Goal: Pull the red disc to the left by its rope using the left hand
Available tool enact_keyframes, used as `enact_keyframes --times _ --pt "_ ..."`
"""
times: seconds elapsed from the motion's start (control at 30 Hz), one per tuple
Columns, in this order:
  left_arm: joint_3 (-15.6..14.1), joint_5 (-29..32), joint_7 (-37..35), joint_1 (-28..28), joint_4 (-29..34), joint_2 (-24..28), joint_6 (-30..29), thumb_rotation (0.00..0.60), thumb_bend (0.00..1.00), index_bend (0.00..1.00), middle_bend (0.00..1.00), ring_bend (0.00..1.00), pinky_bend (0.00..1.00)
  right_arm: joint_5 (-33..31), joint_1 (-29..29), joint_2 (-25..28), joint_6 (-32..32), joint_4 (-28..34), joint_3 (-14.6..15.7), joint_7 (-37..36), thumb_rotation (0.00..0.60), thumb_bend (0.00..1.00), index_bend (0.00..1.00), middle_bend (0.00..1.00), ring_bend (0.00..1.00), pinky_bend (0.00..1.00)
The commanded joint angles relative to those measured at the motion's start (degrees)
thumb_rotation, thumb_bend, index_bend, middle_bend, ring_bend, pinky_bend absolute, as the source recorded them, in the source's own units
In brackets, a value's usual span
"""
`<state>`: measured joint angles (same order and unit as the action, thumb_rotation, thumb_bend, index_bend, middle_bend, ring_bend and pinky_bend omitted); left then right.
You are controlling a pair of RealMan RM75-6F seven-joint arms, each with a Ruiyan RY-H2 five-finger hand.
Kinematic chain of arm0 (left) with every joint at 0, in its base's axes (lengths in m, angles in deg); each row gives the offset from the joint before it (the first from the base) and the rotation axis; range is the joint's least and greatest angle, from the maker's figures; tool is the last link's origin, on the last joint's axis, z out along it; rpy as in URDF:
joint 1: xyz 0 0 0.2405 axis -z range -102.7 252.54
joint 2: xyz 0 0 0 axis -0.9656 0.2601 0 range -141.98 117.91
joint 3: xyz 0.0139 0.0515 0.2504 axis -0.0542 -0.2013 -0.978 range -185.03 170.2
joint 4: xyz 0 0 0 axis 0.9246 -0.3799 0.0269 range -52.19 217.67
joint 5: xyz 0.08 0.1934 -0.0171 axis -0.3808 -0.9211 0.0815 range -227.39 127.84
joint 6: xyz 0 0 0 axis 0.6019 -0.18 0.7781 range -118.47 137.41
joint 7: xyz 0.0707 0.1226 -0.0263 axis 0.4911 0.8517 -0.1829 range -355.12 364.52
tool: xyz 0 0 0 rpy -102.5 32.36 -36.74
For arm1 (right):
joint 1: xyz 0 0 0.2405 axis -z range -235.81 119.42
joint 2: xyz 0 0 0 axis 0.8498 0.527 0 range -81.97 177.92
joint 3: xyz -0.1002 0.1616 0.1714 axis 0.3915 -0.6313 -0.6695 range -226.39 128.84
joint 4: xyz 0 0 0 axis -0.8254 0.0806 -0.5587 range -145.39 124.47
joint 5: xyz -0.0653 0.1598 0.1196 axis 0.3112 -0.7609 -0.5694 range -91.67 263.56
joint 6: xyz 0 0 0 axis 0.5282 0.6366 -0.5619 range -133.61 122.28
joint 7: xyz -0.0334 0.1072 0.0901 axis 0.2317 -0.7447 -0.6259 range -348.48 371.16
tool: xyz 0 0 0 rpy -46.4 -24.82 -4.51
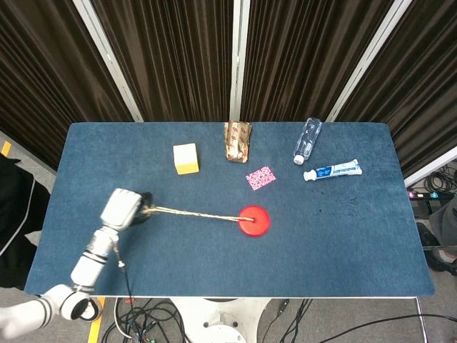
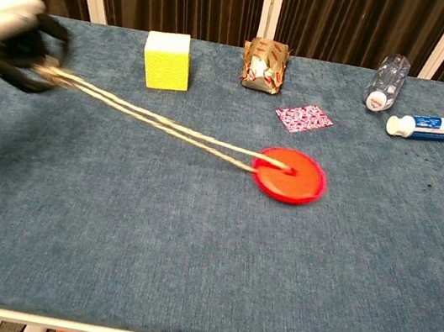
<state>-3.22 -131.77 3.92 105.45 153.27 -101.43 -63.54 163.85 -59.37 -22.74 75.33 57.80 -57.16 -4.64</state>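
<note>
Red disc (image 1: 253,221) lying flat on the blue table (image 1: 343,243), near the middle and slightly toward the near edge. Twisted rope (image 1: 193,213), a doubled strand, runs taut from the disc's centre leftward to the left hand (image 1: 121,209). Fingers curled closed around the rope's end, gripping it; in the chest view the hand (image 2: 10,33) is motion-blurred at the left edge. Forearm extends from the hand toward the near-left table corner, palm side facing down. Yellow block (image 1: 186,158) stands far-left of the disc, beyond the rope. Crumpled snack bag (image 1: 238,140) and patterned pink card (image 1: 260,177) lie beyond the disc. Clear plastic bottle (image 1: 307,140) and toothpaste tube (image 1: 333,171) lie at far right, well apart from the disc.
</note>
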Motion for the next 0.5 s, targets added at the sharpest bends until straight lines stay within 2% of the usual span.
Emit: enact_keyframes --times 0.03,0.17,0.5 --pt "-0.4 1.74 0.25 -3.53 0.89 4.22 -2.58 0.6 0.45 0.8 0.94 0.78 0.83 0.32 -0.05 0.29 0.58 1.01 0.0 0.88 0.6 0.24 0.0 0.0 0.0 0.0" --pt "0.29 3.92 0.13 -6.67 0.86 8.41 -4.52 0.6 0.46 0.8 0.94 0.78 0.83 0.57 -0.02 0.69 1.27 2.71 0.02 2.33 0.6 0.24 0.0 0.0 0.0 0.0" --pt "4.82 12.2 -0.56 -10.7 -2.1 15.58 -3.44 0.6 0.45 0.8 0.94 0.78 0.83 0.71 -0.4 0.76 1.12 4.48 0.29 4.32 0.6 0.24 0.0 0.0 0.0 0.0"
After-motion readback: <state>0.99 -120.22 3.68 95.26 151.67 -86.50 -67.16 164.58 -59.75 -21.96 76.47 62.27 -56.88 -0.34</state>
